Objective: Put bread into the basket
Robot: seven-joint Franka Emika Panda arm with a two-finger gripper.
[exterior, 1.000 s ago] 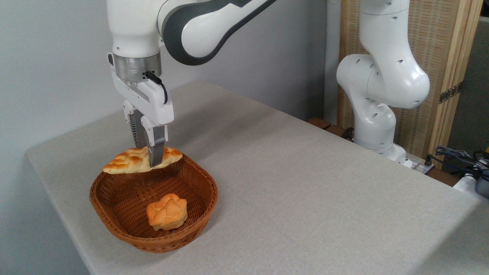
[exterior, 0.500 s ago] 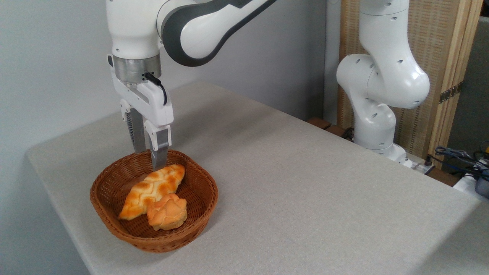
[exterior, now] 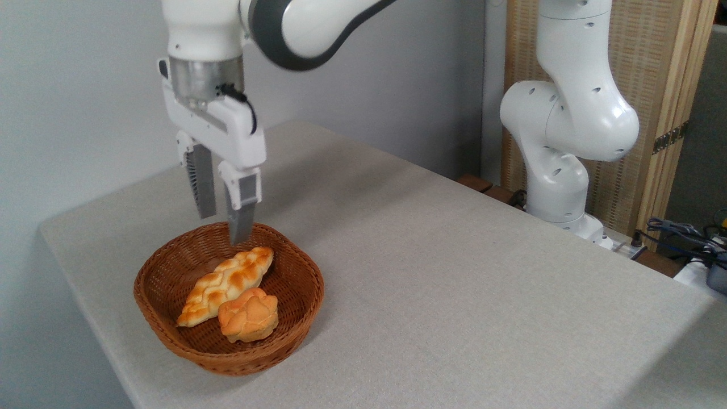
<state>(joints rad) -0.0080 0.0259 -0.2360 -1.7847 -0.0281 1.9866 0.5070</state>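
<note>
grey cloth-covered table (exterior: 454, 272) | oval brown woven wicker basket (exterior: 170, 329) near the table's front-left corner | white two-finger gripper (exterior: 222, 226) above the basket's back rim, jaws apart, empty | long braided golden loaf (exterior: 225, 285) lying inside basket, touching small round knobbly orange bun (exterior: 249, 314)

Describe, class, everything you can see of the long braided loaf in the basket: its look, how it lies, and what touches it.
The loaf is long and braided, with pointed ends and a golden-orange crust browned on the ridges of the plaits. It looks whole and glossy. It lies slanted inside the brown wicker basket, its upper end toward the back rim, its lower end down near the front left wall. The small round bun sits against its lower right side. The open end effector hangs above its upper end, apart from it.
</note>
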